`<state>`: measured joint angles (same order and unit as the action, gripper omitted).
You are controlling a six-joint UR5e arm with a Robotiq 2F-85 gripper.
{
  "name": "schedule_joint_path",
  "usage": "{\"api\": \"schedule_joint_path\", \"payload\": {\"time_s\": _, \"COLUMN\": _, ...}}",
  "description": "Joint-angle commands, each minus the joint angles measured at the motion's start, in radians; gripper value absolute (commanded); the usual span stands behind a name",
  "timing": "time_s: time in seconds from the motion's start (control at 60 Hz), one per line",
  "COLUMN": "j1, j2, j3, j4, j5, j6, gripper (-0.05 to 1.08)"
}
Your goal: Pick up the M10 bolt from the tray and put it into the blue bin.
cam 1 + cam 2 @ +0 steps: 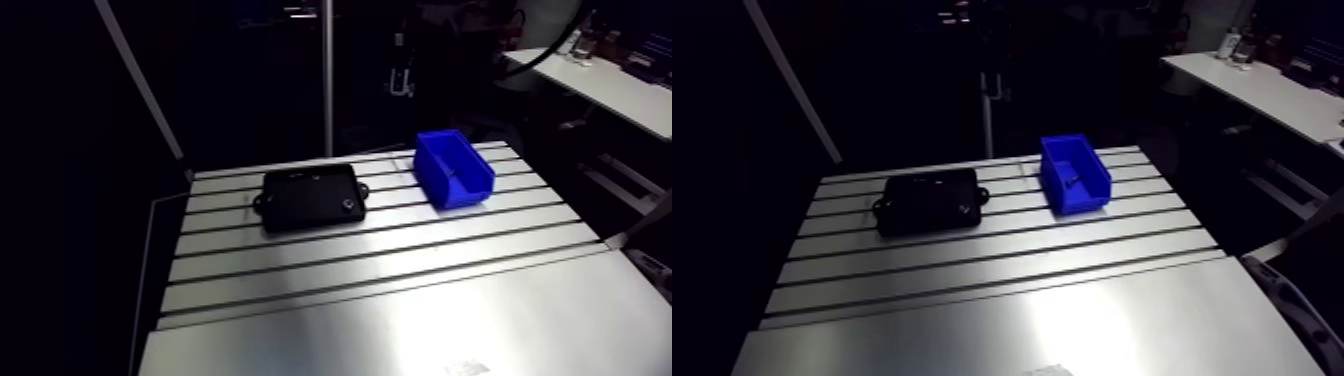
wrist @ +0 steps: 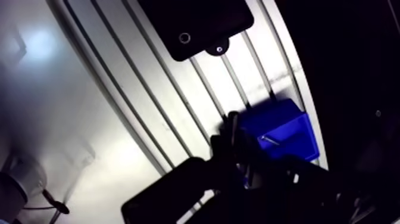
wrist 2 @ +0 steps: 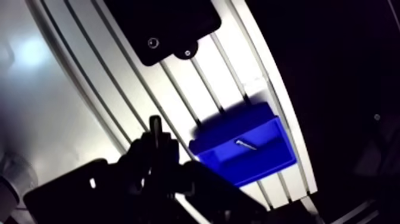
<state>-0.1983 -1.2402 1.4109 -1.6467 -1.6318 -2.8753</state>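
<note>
The blue bin [image 1: 470,190] stands at the table's far right, its open front facing the near side. A small silvery bolt [image 3: 245,144] lies on the bin's floor, also seen as a dark speck, the bolt [image 1: 1070,180], in the arm view. The black tray [image 1: 290,212] sits to the left of the bin, a short gap between them. A small ring-shaped item [image 2: 184,38] shows in the tray near one corner. My gripper [image 2: 233,136] appears only in the wrist view as a dark shape high above the table, beside the bin's edge and holding nothing I can make out.
The slotted aluminium table [image 1: 400,300] stretches wide and bare toward the near side, with grooves running left to right. A thin upright post [image 1: 327,80] rises behind the tray at the table's far edge.
</note>
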Motion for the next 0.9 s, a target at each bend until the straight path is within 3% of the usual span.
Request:
{"api": "schedule_joint_path", "payload": {"time_s": 0.017, "j1": -0.031, "j2": 0.006, "j3": 0.014, "j4": 0.009, "j5": -0.056, "j6": -0.217, "gripper": 1.07}}
{"api": "schedule_joint_path", "payload": {"time_s": 0.067, "j1": -0.044, "j2": 0.007, "j3": 0.02, "j4": 0.006, "j5": -0.075, "j6": -0.268, "gripper": 1.07}}
{"api": "schedule_joint_path", "payload": {"time_s": 0.217, "j1": -0.075, "j2": 0.016, "j3": 0.029, "j4": -0.006, "j5": -0.105, "j6": -0.397, "gripper": 1.07}}
{"api": "schedule_joint_path", "payload": {"time_s": 0.9, "j1": -0.16, "j2": 0.143, "j3": 0.007, "j4": -0.135, "j5": -0.108, "j6": -0.432, "gripper": 1.07}}
